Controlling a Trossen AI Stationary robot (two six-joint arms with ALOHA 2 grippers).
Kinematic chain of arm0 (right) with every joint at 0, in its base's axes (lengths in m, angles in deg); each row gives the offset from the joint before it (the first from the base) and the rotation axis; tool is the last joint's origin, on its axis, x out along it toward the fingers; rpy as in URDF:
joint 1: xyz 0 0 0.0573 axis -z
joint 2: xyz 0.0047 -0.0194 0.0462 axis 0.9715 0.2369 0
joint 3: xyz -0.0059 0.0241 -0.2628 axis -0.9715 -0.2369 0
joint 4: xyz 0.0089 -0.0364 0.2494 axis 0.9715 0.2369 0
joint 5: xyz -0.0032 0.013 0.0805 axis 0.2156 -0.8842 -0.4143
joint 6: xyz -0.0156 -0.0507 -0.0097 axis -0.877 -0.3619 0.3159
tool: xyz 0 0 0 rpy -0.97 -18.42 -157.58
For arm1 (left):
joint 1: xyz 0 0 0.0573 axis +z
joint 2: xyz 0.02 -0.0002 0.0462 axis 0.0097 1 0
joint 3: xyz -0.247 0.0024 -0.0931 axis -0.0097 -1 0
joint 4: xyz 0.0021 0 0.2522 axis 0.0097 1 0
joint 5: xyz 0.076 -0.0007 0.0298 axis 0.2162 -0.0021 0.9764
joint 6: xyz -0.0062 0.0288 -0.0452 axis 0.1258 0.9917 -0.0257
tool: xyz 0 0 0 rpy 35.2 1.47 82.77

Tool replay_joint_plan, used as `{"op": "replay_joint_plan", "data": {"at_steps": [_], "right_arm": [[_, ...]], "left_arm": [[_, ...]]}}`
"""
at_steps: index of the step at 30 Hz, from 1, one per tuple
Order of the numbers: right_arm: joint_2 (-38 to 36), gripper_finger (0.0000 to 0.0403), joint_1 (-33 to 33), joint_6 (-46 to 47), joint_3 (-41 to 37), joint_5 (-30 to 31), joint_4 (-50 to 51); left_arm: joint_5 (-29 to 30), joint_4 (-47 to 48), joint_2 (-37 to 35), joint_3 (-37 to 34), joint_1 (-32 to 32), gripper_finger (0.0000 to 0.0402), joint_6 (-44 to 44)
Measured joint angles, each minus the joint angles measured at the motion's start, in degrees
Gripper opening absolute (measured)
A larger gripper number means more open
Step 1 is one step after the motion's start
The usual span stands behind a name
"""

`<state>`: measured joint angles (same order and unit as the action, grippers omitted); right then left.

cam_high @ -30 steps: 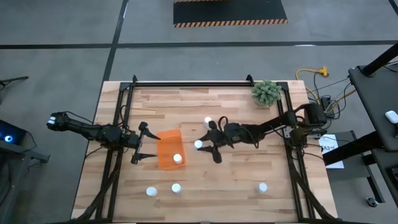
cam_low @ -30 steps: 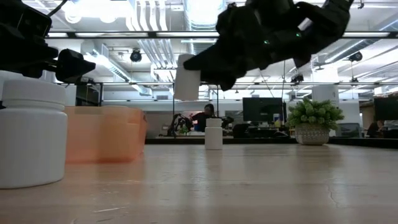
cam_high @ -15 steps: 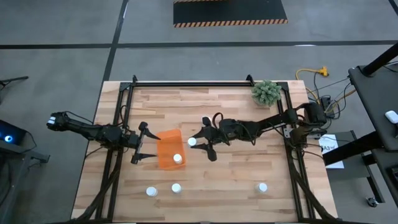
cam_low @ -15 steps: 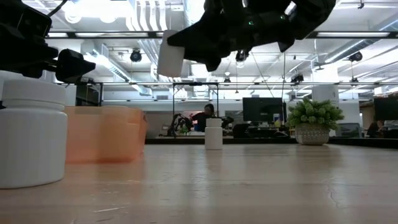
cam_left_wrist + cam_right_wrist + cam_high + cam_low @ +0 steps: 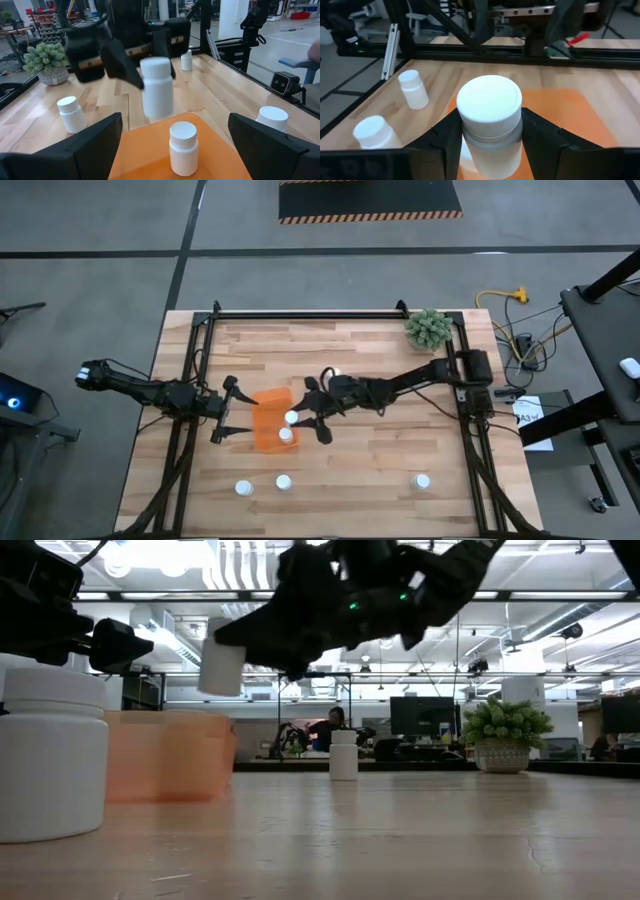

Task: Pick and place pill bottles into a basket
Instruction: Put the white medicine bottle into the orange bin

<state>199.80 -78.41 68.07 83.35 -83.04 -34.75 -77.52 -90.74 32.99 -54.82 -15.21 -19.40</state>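
Hanging above the orange basket [image 5: 271, 420], right gripper [image 5: 300, 418] clamped on a pill bottle [image 5: 291, 418]
One bottle [image 5: 285, 435] already stands inside; left gripper [image 5: 224, 422], fingers apart, waits beside the basket; three bottles [image 5: 283, 482] near the table's front edge, another [image 5: 343, 754] behind, potted plant [image 5: 428, 329] at the far corner

Green plant [image 5: 428, 328] at table's [image 5: 380, 470] far right corner, cables [image 5: 500, 297] beyond.

Wooden table [image 5: 380, 460], orange basket [image 5: 268, 423], loose pill bottles [image 5: 283, 482], plant [image 5: 427, 328]
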Motion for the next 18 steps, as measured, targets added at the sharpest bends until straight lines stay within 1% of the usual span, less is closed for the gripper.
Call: {"op": "replay_joint_plan", "data": {"at_steps": [3,7,18], "right_arm": [[2.7,0.0157,0.0,-0.5,3.5,-0.2,3.9],[4.3,0.0157,0.1,-1.6,5.9,-0.4,5.3],[3.7,0.0157,0.4,-2.2,5.8,-0.2,5.2]], "left_arm": [[0.0,0.0,0.0,0.0,0.0,0.0345,0.0],[0.0,0.0,0.0,0.0,0.0,0.0345,0.0],[0.0,0.0,0.0,0.0,0.0,0.0345,0.0]]}}
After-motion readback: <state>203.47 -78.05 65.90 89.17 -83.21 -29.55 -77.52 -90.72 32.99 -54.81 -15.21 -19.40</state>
